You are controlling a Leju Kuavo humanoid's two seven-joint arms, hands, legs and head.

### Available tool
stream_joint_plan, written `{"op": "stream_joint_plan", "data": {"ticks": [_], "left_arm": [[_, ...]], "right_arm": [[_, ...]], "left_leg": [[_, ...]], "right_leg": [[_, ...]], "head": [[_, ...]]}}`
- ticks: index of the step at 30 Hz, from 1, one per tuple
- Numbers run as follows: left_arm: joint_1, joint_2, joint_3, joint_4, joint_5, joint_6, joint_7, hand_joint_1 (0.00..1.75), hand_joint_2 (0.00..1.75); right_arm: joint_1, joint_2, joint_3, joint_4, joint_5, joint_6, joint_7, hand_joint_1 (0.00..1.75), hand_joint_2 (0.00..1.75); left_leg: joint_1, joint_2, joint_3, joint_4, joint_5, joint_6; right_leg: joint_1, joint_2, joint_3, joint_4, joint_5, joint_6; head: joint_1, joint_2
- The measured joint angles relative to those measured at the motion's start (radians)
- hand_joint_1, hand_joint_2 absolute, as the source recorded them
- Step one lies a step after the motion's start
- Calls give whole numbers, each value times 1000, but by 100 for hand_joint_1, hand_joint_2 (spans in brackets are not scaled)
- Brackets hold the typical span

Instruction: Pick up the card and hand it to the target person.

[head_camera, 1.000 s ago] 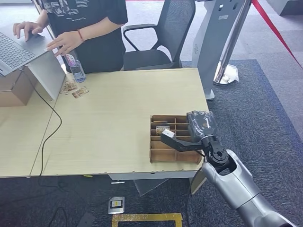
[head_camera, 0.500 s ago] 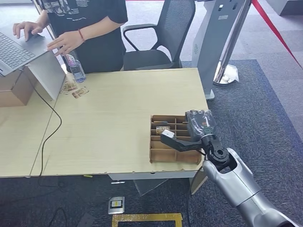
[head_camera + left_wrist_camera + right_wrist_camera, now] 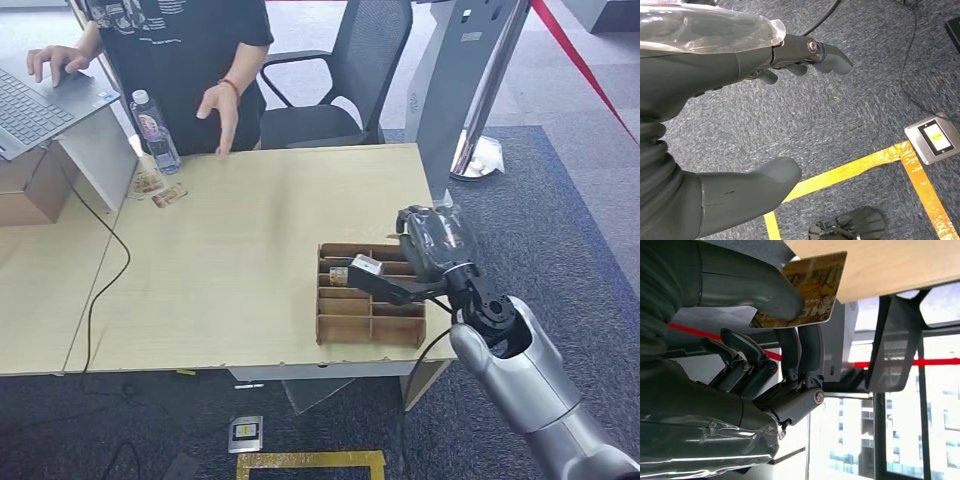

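My right hand (image 3: 411, 268) hovers over the brown cardboard divider box (image 3: 370, 318) near the table's right front. It pinches a brown patterned card (image 3: 810, 290) between thumb and fingers; the card (image 3: 365, 266) sits just above the box's back compartments. A person in a black shirt (image 3: 189, 60) stands behind the table's far left, one hand (image 3: 219, 105) raised over the table edge. My left hand (image 3: 753, 115) hangs over grey carpet with its fingers apart and nothing in it.
A laptop (image 3: 45, 105) on a stand, a water bottle (image 3: 155, 132) and two small cards (image 3: 157, 190) lie at the far left. A cable (image 3: 106, 270) crosses the wooden table (image 3: 249, 250). An office chair (image 3: 340, 80) stands behind.
My right hand has lifted and turned, bringing the card up out of the box. The person took a hand off the laptop and raised it over the table.
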Motion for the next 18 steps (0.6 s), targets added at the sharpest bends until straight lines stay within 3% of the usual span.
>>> {"op": "stream_joint_plan", "data": {"ticks": [10, 18], "left_arm": [[8, 3, 0, 0, 12, 11, -12, 0, 175], [1, 2, 0, 0, -5, 6, -6, 0, 175]], "right_arm": [[9, -28, -44, -188, -17, -17, 24, 175, 175], [4, -29, -50, -211, 45, -53, 63, 175, 175]], "left_leg": [[0, 0, 0, 0, 0, 0], [0, 0, 0, 0, 0, 0]], "right_leg": [[0, 0, 0, 0, 0, 0], [0, 0, 0, 0, 0, 0]], "head": [[0, 0], [0, 0]]}}
